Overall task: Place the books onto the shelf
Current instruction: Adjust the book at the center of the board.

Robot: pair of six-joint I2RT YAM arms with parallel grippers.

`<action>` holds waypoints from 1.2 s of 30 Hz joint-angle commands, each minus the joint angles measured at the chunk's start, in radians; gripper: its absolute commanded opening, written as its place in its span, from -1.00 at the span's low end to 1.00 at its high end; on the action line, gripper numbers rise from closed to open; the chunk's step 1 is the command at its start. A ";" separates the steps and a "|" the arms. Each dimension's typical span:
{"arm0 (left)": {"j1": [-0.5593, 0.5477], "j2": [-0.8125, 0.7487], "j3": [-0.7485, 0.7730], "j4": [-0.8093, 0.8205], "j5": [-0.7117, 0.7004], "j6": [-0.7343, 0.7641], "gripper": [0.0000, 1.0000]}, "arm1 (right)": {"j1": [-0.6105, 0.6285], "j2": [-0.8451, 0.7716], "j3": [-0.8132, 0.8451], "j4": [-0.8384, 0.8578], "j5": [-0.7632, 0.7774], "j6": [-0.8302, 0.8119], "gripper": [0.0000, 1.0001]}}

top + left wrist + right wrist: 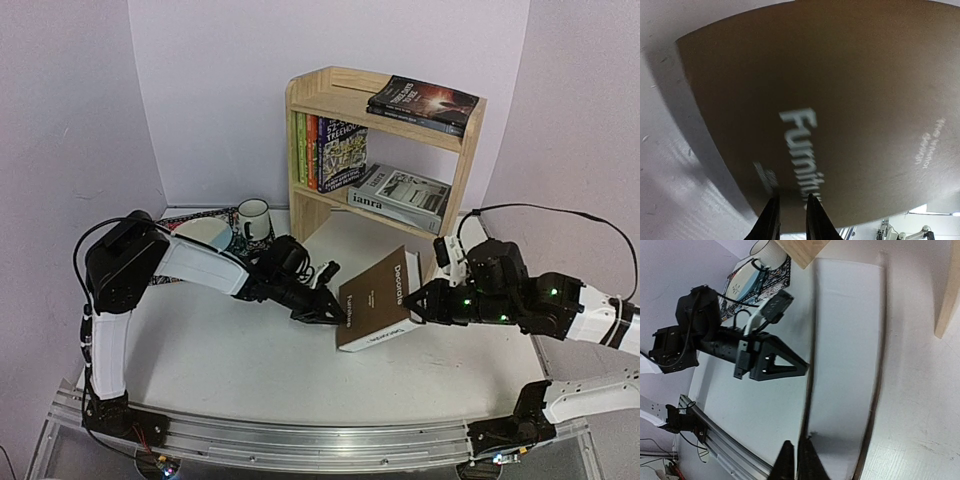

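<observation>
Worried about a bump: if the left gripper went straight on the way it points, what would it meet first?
The Decorate book: its edge lies right at the left gripper, apparently touching.

L arm [200, 262] stretches fwd and to the right, forearm low, wrist approx level. L gripper [333, 316] points right, fingers [771, 222] a narrow gap apart. R arm [560, 300] folds inward. R gripper [416, 304] points left, fingertips [786, 462] pinched nearly together. The two grippers face each other, near but apart.
</observation>
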 commanded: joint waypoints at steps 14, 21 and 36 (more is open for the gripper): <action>-0.047 0.036 0.092 0.044 -0.017 -0.007 -0.60 | 0.005 0.166 0.173 0.019 -0.117 -0.094 -0.48; -0.047 -0.019 0.046 0.043 -0.062 0.003 -0.60 | 0.005 0.292 0.258 0.068 -0.117 -0.149 -0.39; -0.046 -0.058 0.006 0.044 -0.110 0.003 -0.61 | 0.005 0.388 0.462 0.051 -0.122 -0.317 0.20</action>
